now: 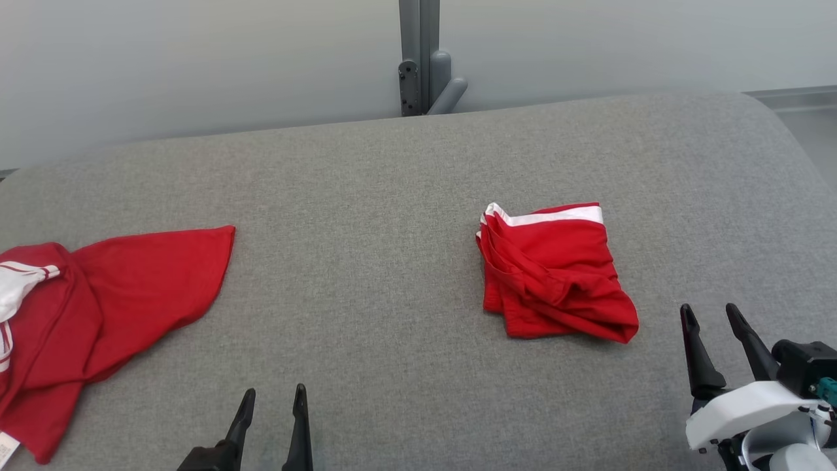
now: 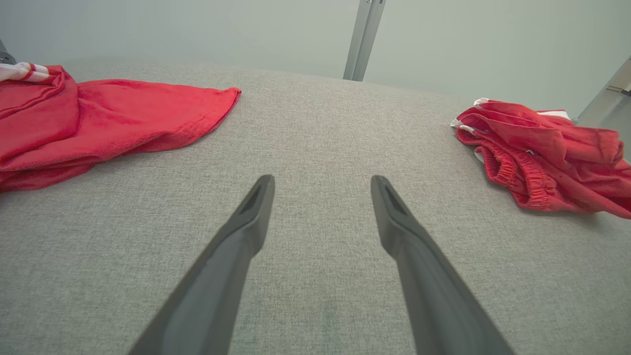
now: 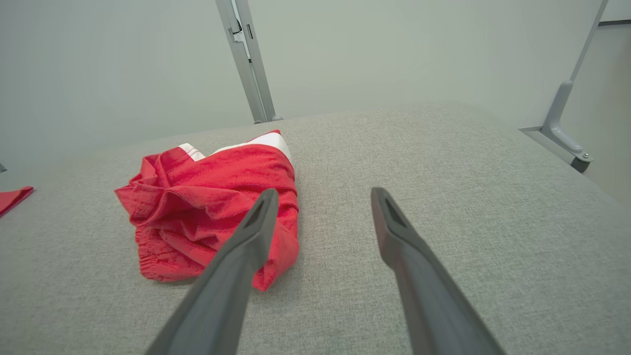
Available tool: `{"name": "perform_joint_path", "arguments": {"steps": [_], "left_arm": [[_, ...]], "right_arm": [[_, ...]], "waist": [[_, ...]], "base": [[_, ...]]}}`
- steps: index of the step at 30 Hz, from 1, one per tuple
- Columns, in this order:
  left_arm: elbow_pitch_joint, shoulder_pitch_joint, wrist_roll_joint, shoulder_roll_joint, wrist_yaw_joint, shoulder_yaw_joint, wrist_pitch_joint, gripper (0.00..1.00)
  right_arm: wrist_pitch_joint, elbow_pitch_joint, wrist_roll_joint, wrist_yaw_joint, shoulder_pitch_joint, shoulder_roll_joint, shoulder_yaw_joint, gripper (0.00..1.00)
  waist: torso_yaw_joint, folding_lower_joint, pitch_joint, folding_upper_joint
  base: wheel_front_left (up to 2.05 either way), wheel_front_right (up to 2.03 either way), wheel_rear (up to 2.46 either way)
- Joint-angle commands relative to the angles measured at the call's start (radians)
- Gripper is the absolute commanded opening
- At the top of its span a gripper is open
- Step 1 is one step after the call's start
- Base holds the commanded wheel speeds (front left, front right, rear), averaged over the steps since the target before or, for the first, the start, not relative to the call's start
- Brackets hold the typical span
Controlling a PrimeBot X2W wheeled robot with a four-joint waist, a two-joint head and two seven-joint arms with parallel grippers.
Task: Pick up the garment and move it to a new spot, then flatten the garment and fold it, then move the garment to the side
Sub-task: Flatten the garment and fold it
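On the gray table [image 1: 392, 170], the folded red garment [image 1: 556, 275] lies near the right gripper [image 1: 709, 313], on its left. It and the left gripper [image 1: 274, 392] are wide open, holding nothing.

On grey worktop [image 1: 392, 170], folded red garment [image 1: 556, 275] right of centre; crumpled red garment [image 1: 111, 307] at left edge; left pincer [image 1: 274, 390], right pincer [image 1: 708, 307] spread, empty.

The loose red garment [image 1: 118, 288] runs off the head view's left edge, its white tag [image 1: 8, 446] too small to read. The folded red garment [image 2: 547, 153] is clipped by the left wrist view's right edge.
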Motion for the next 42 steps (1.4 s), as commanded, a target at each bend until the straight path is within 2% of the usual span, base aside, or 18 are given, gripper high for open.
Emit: {"name": "perform_joint_path", "arguments": {"steps": [1,2,3,9,14,22,29,42], "left_arm": [[0.0,0.018,0.005,-0.002,-0.003,0.005,-0.003,1.0],[0.001,0.023,0.009,-0.004,-0.005,0.006,-0.003,1.0],[0.002,0.026,0.012,-0.005,-0.007,0.006,-0.003,1.0],[-0.007,0.013,0.028,-0.016,-0.015,0.022,-0.003,1.0],[-0.002,-0.037,0.05,-0.018,-0.022,0.026,-0.003,1.0],[0.03,-0.095,0.062,-0.031,-0.036,0.029,-0.002,1.0],[0.057,-0.114,0.073,-0.051,-0.051,0.033,-0.002,1.0],[0.078,-0.091,0.092,-0.071,-0.064,0.051,-0.002,1.0]], "right_arm": [[-0.018,0.02,-0.02,0.0,0.009,0.002,-0.015,0.61],[-0.025,0.04,-0.029,0.0,0.01,0.007,-0.023,0.28],[-0.026,0.062,-0.031,0.0,0.008,0.015,-0.027,0.0],[-0.015,0.133,-0.035,0.0,-0.093,-0.004,-0.017,0.0],[-0.008,0.214,-0.052,0.0,-0.259,-0.035,0.009,0.0],[-0.052,0.408,-0.064,0.0,-0.424,-0.073,0.155,0.0],[-0.076,0.526,-0.035,0.0,-0.453,-0.051,0.294,0.0],[-0.098,0.528,0.014,0.0,-0.426,0.011,0.474,0.0]], "waist": [[0.006,0.0,-0.022,0.0041],[0.01,0.0,-0.028,0.0041],[0.014,0.0,-0.031,0.0041],[0.041,0.0,-0.007,0.0041],[0.063,0.0,0.075,0.0041],[0.099,0.0,0.144,0.0041],[0.116,0.0,0.153,0.0041],[0.109,0.0,0.13,0.0041]], "base": [[0.0,0.0,0.0],[0.0,0.0,0.0],[0.0,0.0,0.0],[0.0,0.0,0.0],[0.0,0.0,0.0],[0.0,0.0,0.0],[0.0,0.0,0.0],[0.0,0.0,0.0]]}}
